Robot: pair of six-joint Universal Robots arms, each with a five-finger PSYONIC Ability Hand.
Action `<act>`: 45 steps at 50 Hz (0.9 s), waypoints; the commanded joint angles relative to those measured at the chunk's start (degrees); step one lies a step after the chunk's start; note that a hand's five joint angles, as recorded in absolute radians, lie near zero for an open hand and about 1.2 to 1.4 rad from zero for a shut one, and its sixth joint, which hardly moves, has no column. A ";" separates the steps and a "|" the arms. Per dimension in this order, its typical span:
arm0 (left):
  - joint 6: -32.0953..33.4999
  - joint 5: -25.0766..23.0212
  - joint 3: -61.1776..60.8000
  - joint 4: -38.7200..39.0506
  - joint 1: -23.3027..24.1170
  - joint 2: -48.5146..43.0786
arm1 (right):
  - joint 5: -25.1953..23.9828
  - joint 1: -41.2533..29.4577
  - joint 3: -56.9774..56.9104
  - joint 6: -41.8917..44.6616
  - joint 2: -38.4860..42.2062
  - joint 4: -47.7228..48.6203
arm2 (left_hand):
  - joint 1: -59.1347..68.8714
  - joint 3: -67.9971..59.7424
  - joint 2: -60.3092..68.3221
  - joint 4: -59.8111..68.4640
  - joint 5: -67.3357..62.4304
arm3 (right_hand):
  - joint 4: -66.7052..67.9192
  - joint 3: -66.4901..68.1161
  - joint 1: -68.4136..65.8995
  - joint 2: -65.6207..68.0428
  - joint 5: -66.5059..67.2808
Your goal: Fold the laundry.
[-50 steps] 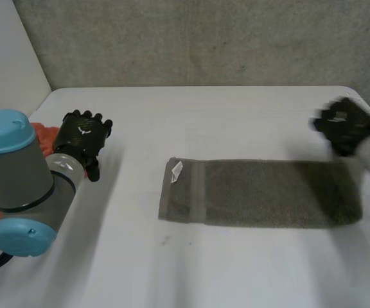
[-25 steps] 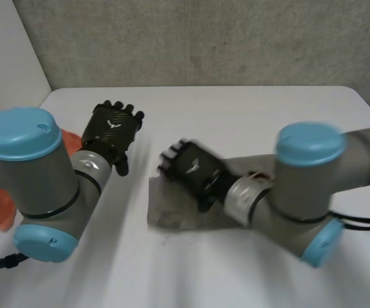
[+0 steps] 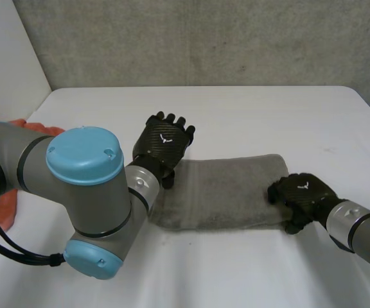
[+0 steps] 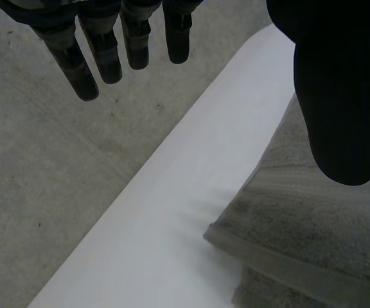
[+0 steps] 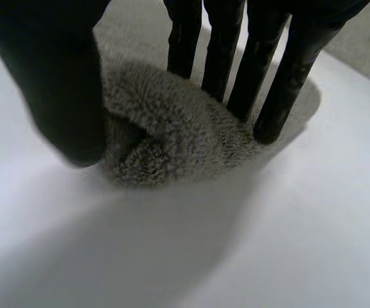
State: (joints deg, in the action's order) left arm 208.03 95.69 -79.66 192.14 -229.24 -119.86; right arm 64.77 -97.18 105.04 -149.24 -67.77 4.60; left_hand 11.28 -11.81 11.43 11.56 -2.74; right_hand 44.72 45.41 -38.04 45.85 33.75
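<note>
since half a second ago the right robot hand (image 3: 304, 196) has swung back from the left end of the grey towel (image 3: 227, 192) to its right near corner, and the left robot hand (image 3: 166, 142) has come in over the towel's left far end. the towel lies along the middle of the worktop (image 3: 249, 109). the left robot hand hovers spread, holding nothing. the right one's fingers (image 5: 265, 96) rest on the bunched end with the thumb (image 5: 63, 90) at its side, seemingly pinching it, though the contact is hard to read. to fold well, it should catch both layers before lifting, while the left pins its end flat.
</note>
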 commanded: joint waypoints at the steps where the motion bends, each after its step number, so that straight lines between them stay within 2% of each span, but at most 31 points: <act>1: -0.08 0.11 -0.67 -0.37 -0.51 0.51 | 2.55 1.21 -2.03 0.44 1.77 0.94 | -1.07 1.59 -1.22 -1.35 2.52 | 35.27 34.58 -41.95 34.14 36.24; 8: -0.08 1.43 -1.72 -0.72 -1.38 2.61 | 8.71 1.21 -4.66 5.09 0.27 1.20 | -1.07 1.59 -1.22 -1.35 2.52 | 35.28 34.59 -41.96 34.15 36.25; 11: -0.08 1.69 -2.42 -0.72 -2.53 4.02 | 10.64 -1.42 -7.04 9.75 -1.13 1.03 | -1.24 1.76 -1.38 -1.52 2.69 | 35.28 34.59 -41.96 34.15 36.25; 15: -0.25 1.78 -2.86 -0.72 -3.67 5.16 | 13.10 -12.13 -12.65 12.40 -3.50 0.67 | -1.24 1.76 -1.38 -1.52 2.69 | 35.28 34.59 -41.96 34.15 36.25; 16: -0.60 1.78 -3.04 -0.72 -3.93 5.60 | 13.63 -16.33 -14.76 12.83 -3.07 0.50 | -1.24 1.76 -1.38 -1.52 2.69 | 35.28 34.59 -41.96 34.15 36.25; 19: -2.00 1.87 -3.39 -0.72 -4.37 6.48 | 13.72 -22.58 -17.32 13.97 -1.32 0.50 | -1.24 1.76 -1.38 -1.52 2.69 | 35.28 34.59 -41.96 34.15 36.25; 28: -6.31 2.66 -3.66 -0.80 -4.81 7.28 | 11.09 -35.44 -20.49 26.10 7.39 0.76 | -1.24 1.76 -1.38 -1.52 2.69 | 35.28 34.59 -41.96 34.15 36.25; 29: -6.75 3.09 -3.66 -0.80 -4.81 7.28 | 10.65 -35.79 -20.49 26.37 7.83 0.94 | -1.24 1.76 -1.38 -1.52 2.69 | 33.01 32.32 -39.69 31.88 33.98; 30: -7.02 3.45 -3.66 -0.80 -4.81 7.28 | 10.30 -35.97 -20.40 26.28 8.00 1.02 | -1.24 1.76 -1.38 -1.52 2.69 | 24.33 23.64 -31.01 23.19 25.30; 31: -7.72 4.15 -3.57 -0.80 -4.90 7.28 | 9.86 -35.97 -20.23 25.59 8.01 1.46 | -1.24 1.76 -1.38 -1.52 2.69 | -1.91 -2.59 -4.78 -3.04 -0.93; 33: -8.34 4.68 -3.48 -0.80 -5.08 7.28 | 10.03 -35.97 -20.14 24.01 7.83 1.90 | -1.24 1.76 -1.38 -1.52 2.69 | -33.98 -34.66 27.29 -35.11 -33.00; 37: -9.48 4.94 -3.13 -0.72 -5.17 7.28 | 10.64 -33.87 -19.70 13.22 6.52 1.82 | -1.24 1.76 -1.38 -1.52 2.69 | -34.72 -35.41 28.04 -35.85 -33.75; 38: -9.65 4.94 -3.04 -0.72 -5.17 7.28 | 10.64 -31.16 -19.09 6.49 4.25 1.38 | -1.24 1.76 -1.38 -1.52 2.69 | -34.72 -35.41 28.04 -35.85 -33.75; 41: -10.71 4.77 -2.60 -0.72 -4.90 7.28 | 10.64 -26.93 -17.86 -4.53 -0.42 0.59 | -1.24 1.76 -1.38 -1.52 2.69 | -34.72 -35.41 28.04 -35.85 -33.75; 42: -11.06 4.77 -2.43 -0.72 -4.73 7.28 | 10.12 -24.57 -17.24 -11.53 -2.87 -0.20 | -1.24 1.76 -1.38 -1.52 2.69 | -34.72 -35.41 28.04 -35.85 -33.75; 45: -12.81 4.59 -1.55 -0.72 -3.76 7.28 | 9.94 -21.65 -17.15 -19.75 -5.08 -2.57 | -1.07 1.59 -1.22 -1.35 2.52 | -34.72 -35.41 28.04 -35.85 -33.75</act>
State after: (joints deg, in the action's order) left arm 197.67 100.62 -82.44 191.42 -234.23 -112.57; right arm 75.10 -127.07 86.37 -146.33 -65.29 5.58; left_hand 10.57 -11.03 10.74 10.86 -2.54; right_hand 13.03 11.97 -11.26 12.15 3.57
